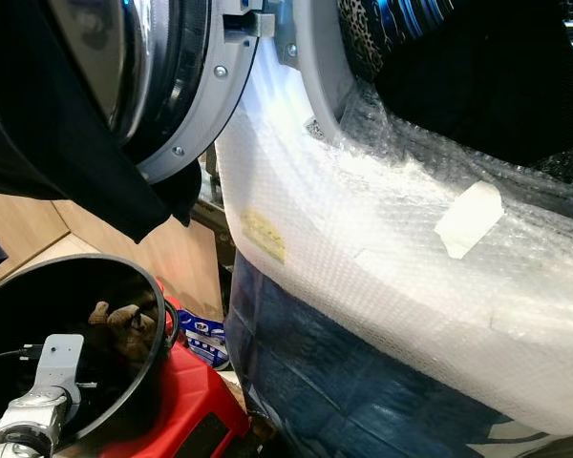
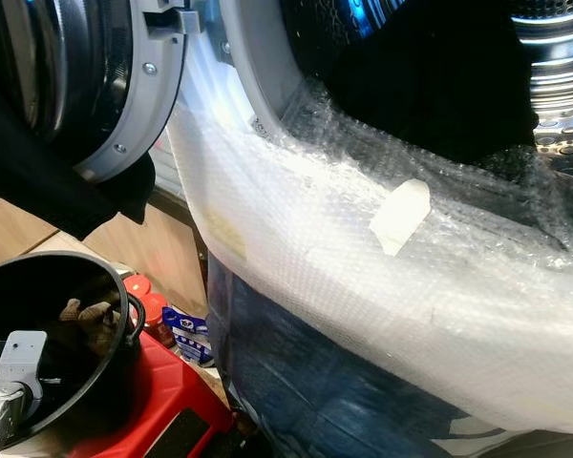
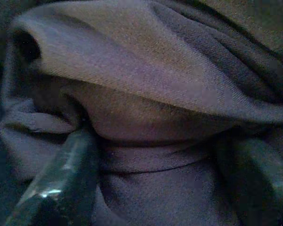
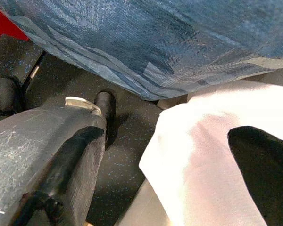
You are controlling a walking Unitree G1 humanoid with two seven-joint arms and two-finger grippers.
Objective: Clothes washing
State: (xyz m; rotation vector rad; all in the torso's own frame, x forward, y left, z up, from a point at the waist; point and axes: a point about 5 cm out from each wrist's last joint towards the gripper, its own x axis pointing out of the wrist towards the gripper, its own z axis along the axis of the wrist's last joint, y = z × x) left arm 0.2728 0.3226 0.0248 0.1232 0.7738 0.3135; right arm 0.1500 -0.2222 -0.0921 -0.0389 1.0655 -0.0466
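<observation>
- The left arm (image 1: 33, 405) reaches down into the black bucket (image 1: 124, 277).
- The left gripper (image 3: 170, 155) has its 2 fingers spread around a fold of dark grey cloth (image 3: 146, 80).
- The right gripper (image 4: 179, 165) hangs spread near the floor.
- Dark garment (image 1: 497, 76) lies in the washer drum.

Head stereo pair looks forward and down, very close to the washing machine (image 1: 382, 239): its bubble-wrapped front runs diagonally across both eyes, with the open door (image 1: 172, 86) upper left and the drum opening (image 2: 477, 57) upper right. Both eyes share the black bucket (image 1: 86, 334) and red container (image 1: 196, 401) lower left; the right eye's picture sits shifted, showing more drum. Left wrist camera looks along its fingers (image 3: 66, 174), pressed right up against dark cloth (image 3: 146, 94), dim and blurred. Right wrist camera faces down at the speckled floor (image 4: 127, 155), close under the machine's blue-wrapped base (image 4: 155, 42), beside white sheeting (image 4: 198, 155).
</observation>
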